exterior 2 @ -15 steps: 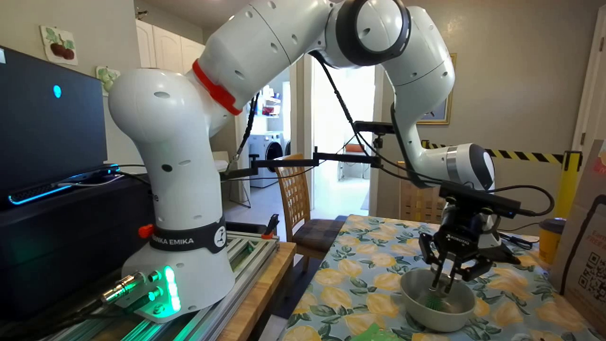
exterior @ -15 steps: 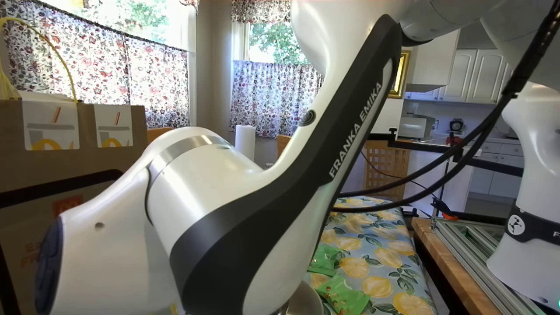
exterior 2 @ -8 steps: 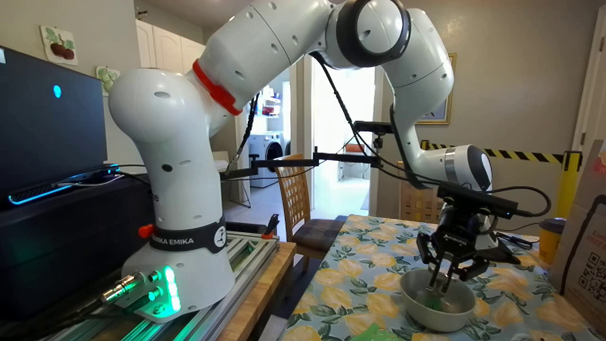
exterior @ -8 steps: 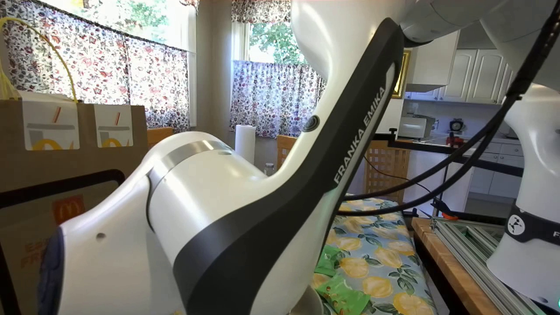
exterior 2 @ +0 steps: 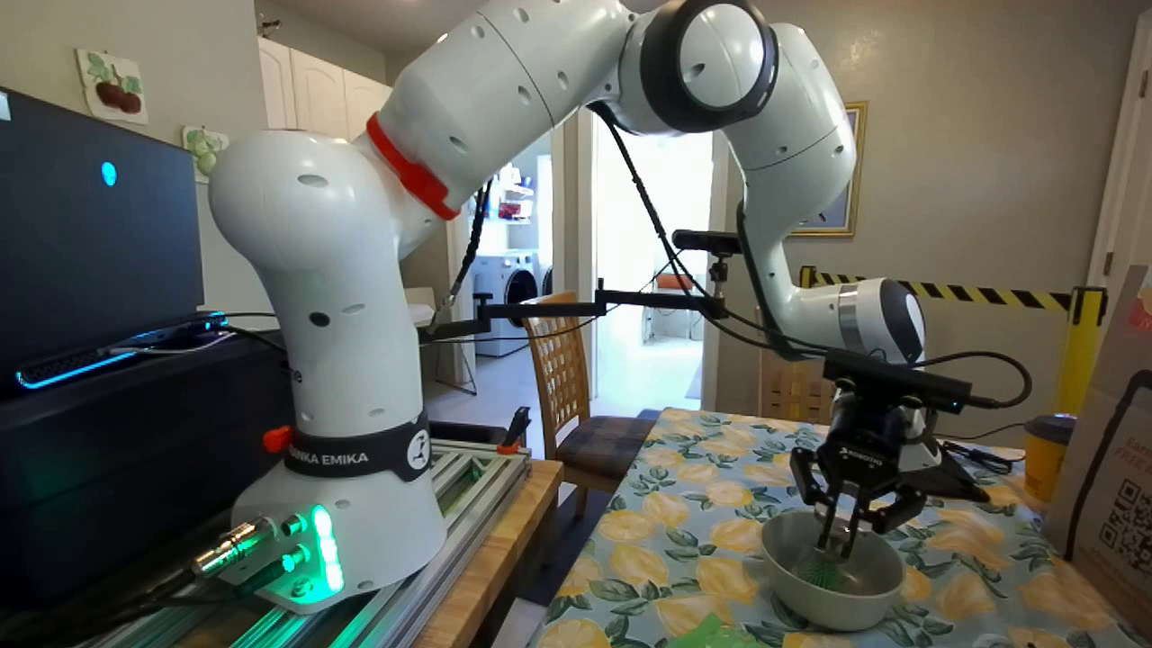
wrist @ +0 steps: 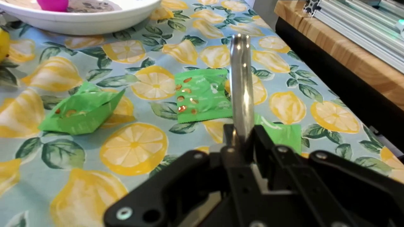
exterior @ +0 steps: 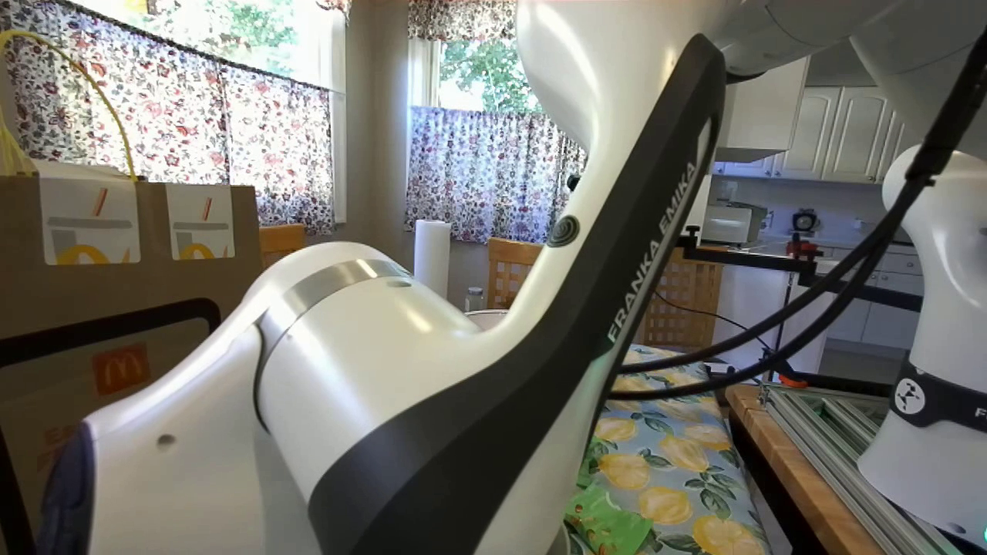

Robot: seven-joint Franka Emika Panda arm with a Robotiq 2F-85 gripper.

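Gripper [wrist: 243, 130] is clamped down to a narrow gap with a slim metal handle [wrist: 241, 78] pinched between its fingers [wrist: 263, 140]; the handle pokes well past the tips, roughly upright in the wrist view. In an exterior view the fingertips dip into a grey bowl [exterior 2: 837, 610], just above a green bristly piece [exterior 2: 820, 572] (can't tell if it's joined to the handle). Bowl sits on the tabletop [exterior 2: 702, 504], well in from the robot-side edge. Green packets [wrist: 202, 94], three in the wrist view, lie between bowl and that edge; the one nearest the edge is partly behind the gripper. White dish [wrist: 91, 25] with a magenta item [wrist: 54, 4] in it, farther off, top left in the wrist view. Yellow cup [exterior 2: 1047, 470] and paper bag [exterior 2: 1102, 468] stand toward the edge opposite the robot. Wooden chair [exterior 2: 601, 447] beside the robot-side edge, near its far corner in an exterior view. Wood bench [exterior 2: 504, 531] runs alongside that edge, robot base [exterior 2: 342, 531] on it.
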